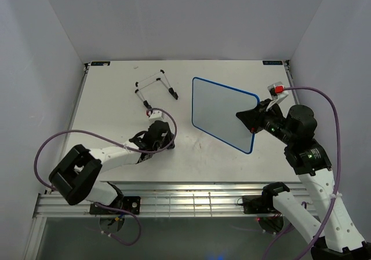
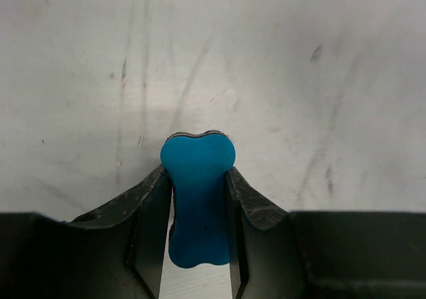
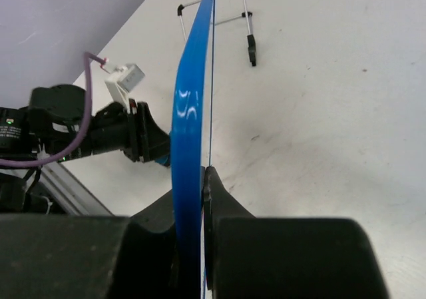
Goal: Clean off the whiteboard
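The whiteboard (image 1: 221,112) is a white board with a thin blue frame, and its face shows no writing in the top view. My right gripper (image 1: 250,122) is shut on its right edge and holds it tilted up off the table. In the right wrist view the board (image 3: 190,112) is edge-on between the jaws of that gripper (image 3: 201,202). My left gripper (image 1: 162,137) is low at the table, left of the board and apart from it. In the left wrist view this gripper (image 2: 198,209) is shut on the blue bone-shaped eraser (image 2: 198,179).
A thin wire stand with black feet (image 1: 155,86) lies at the back of the table, also seen in the right wrist view (image 3: 219,12). The left arm (image 3: 100,136) shows beyond the board. The white table (image 1: 116,109) has faint scuff marks.
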Robot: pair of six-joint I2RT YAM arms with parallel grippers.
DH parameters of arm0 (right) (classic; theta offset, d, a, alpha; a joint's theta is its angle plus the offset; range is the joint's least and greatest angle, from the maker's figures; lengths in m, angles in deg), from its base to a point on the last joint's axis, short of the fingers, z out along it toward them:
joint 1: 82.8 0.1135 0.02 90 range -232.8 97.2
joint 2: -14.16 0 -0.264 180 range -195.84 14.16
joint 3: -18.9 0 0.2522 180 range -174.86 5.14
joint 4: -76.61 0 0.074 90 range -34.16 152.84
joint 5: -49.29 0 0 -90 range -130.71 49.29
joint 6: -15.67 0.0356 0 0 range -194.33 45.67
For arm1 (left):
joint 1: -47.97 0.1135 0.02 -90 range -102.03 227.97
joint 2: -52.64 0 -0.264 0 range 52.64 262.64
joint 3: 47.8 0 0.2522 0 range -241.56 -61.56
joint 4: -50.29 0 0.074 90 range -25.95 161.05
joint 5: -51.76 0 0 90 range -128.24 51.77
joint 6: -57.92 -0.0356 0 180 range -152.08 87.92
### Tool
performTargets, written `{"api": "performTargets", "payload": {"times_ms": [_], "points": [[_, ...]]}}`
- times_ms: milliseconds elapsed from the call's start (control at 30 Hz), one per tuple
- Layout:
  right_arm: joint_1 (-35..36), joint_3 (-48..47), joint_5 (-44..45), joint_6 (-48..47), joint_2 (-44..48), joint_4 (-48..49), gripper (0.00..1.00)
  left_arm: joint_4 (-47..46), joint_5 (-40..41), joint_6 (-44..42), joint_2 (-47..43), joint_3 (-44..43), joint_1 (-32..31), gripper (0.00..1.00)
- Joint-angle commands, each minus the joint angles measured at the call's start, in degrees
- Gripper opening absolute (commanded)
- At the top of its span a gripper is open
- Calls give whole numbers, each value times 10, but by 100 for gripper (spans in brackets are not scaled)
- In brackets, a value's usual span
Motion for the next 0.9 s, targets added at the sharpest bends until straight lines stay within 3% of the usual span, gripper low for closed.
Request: {"api": "performTargets", "payload": {"times_ms": [0, 133, 200, 233, 367, 500, 733, 800, 833, 867], "points": [[1, -57, 27, -41, 24, 69, 8, 91, -5, 50, 31, -35, -10, 0], [1, -32, 5, -34, 23, 69, 8, 100, 4, 52, 65, -63, -20, 3], [1, -22, 4, -32, 24, 69, 8, 107, 10, 51, 71, -78, -25, 26], [1, -17, 3, -31, 26, 70, 8, 111, 11, 51, 75, -82, -27, 57], [1, -8, 4, -33, 26, 66, 8, 126, 12, 45, 75, -100, -32, 98], [1, -12, 55, -20, 11, 42, 8, 148, 15, 39, 42, -111, -34, 98], [1, -16, 47, -21, 9, 43, 8, 190, 28, -20, -31, -159, -23, 98], [1, -27, 15, -26, 9, 36, 8, 138, -33, -75, -83, -152, 26, 98], [1, -41, 5, -26, 6, 32, 8, 104, -162, -96, -104, -141, 57, 98], [0, -48, -9, -26, 4, 25, 8, 14, -262, -128, -122, -116, 131, 98]]}}
